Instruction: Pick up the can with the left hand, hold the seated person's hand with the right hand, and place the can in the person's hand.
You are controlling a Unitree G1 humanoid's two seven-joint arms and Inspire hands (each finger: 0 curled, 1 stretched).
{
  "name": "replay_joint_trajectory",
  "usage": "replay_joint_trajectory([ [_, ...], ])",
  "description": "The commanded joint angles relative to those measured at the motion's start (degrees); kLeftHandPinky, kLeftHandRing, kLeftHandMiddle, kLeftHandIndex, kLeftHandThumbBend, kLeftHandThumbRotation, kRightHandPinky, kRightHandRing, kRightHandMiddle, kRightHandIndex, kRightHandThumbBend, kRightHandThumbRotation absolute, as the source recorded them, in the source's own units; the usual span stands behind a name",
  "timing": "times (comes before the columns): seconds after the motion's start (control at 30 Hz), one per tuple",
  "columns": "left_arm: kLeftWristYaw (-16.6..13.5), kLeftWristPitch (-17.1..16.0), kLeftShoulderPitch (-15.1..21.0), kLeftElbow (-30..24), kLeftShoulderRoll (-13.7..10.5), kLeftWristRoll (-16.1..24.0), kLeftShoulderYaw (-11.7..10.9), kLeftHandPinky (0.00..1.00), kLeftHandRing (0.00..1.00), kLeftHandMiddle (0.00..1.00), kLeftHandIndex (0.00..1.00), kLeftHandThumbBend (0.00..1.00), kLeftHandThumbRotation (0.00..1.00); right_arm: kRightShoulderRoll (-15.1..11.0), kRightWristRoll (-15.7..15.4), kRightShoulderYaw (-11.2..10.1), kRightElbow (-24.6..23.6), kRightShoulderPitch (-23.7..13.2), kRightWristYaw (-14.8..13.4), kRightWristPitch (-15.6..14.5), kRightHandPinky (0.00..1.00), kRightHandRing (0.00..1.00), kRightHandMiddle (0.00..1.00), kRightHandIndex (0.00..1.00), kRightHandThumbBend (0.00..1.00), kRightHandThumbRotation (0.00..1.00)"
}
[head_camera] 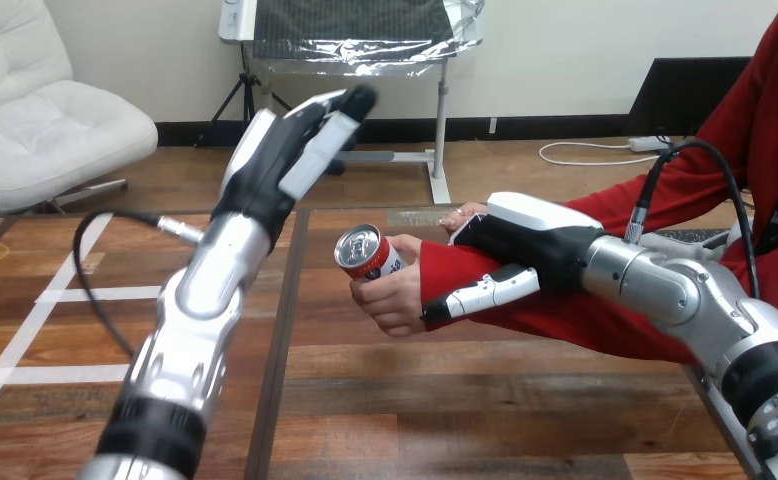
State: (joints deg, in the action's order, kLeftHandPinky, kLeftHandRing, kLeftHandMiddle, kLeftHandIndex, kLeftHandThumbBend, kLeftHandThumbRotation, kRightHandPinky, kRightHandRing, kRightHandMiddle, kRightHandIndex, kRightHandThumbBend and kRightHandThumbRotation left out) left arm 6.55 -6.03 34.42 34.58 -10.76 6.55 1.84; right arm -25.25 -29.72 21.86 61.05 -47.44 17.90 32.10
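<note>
- The left hand (283,160) is raised high above the table (435,400), at the end of its silver forearm (205,290). Its fingers (327,128) are straight and spread a little, pointing up and to the right, and they hold nothing.
- This hand is apart from the can (366,252), which is lower and to its right.
- The right hand (525,240) comes in from the right side and lies on the person's wrist (445,272), on the red sleeve just behind the cuff.
- Its back, with the white shell, is over the top of the wrist, and its thumb (485,292) goes along the near side of the sleeve, so the hand is clamped around the wrist.
- The person's hand (393,298) comes out of the cuff to the left, just past the robot's thumb tip.
- This hand is closed around the lower part of the can and holds it in the air above the table.
- The can is tilted, with its silver top and pull tab turned up and to the left.
- The side of the can is red with a white and dark area. There is print on it, but it is too small to read.
</note>
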Motion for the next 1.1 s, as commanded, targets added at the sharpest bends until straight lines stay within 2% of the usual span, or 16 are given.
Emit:
replay_joint_trajectory([
  [0.0,-0.59,-0.79,-2.3,-6.02,0.02,-1.35,-1.28,0.83,0.84,0.85,0.83,0.77,1.0,-0.21,1.51,-1.52,-4.65,-2.26,-0.49,0.24,0.41,0.48,0.55,0.61,1.0,0.87],
  [0.17,-0.86,0.08,-5.59,-10.34,0.4,-2.14,-2.13,0.86,0.86,0.86,0.83,0.78,1.0,-0.95,1.73,-1.76,-5.92,-0.86,-0.67,0.41,0.51,0.6,0.64,0.68,1.0,0.92],
  [0.37,-1.49,-0.71,-9.17,-14.25,0.59,-2.93,-2.75,0.87,0.86,0.85,0.82,0.77,1.0,-1.89,2.5,-2.08,-7.58,0.76,-0.03,0.39,0.58,0.67,0.69,0.73,1.0,0.95],
  [0.63,-1.39,-1.41,-14.04,-19.11,0.54,-4.08,-3.51,0.82,0.82,0.82,0.78,0.72,1.0,-3.22,4.46,-2.89,-9.98,3.14,1.11,0.94,0.62,0.72,0.74,0.77,1.0,0.98],
  [1.07,-1.17,-1.53,-21.38,-25.33,0.87,-5.95,-4.84,0.79,0.8,0.8,0.76,0.63,1.0,-4.8,8.95,-5.48,-15.07,6.85,4.24,-0.8,0.67,0.77,0.79,0.81,1.0,1.0],
])
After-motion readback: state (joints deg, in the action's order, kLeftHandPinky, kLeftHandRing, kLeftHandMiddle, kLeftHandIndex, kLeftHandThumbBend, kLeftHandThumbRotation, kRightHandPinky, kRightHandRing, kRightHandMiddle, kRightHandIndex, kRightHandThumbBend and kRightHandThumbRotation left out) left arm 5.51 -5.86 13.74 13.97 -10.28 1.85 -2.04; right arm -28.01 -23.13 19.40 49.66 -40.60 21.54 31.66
